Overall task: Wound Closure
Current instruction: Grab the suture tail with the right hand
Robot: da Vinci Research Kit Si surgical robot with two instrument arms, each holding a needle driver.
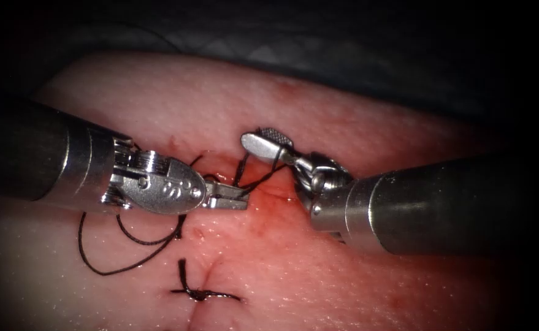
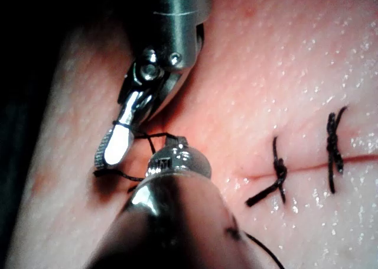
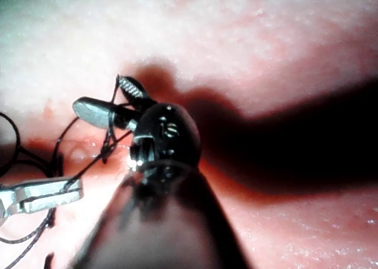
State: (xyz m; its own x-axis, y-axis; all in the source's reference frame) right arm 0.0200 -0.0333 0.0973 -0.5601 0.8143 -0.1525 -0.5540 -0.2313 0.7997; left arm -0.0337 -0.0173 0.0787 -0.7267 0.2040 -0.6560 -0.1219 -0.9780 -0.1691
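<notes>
We see the left tool (image 1: 235, 199) with jaws clenched on the thread (image 1: 260, 182), its tip just left of the cut (image 1: 205, 279) line. The right tool (image 1: 268, 143) sits just right of it, jaws parted, thread wrapped around them. Thread runs taut between the two tips, lying left-to-right across the cut. Slack loops trail left of the cut; a tied stitch (image 1: 200, 294) lies nearer the endoscope on the tissue (image 1: 343, 122). Needle: cannot tell where
</notes>
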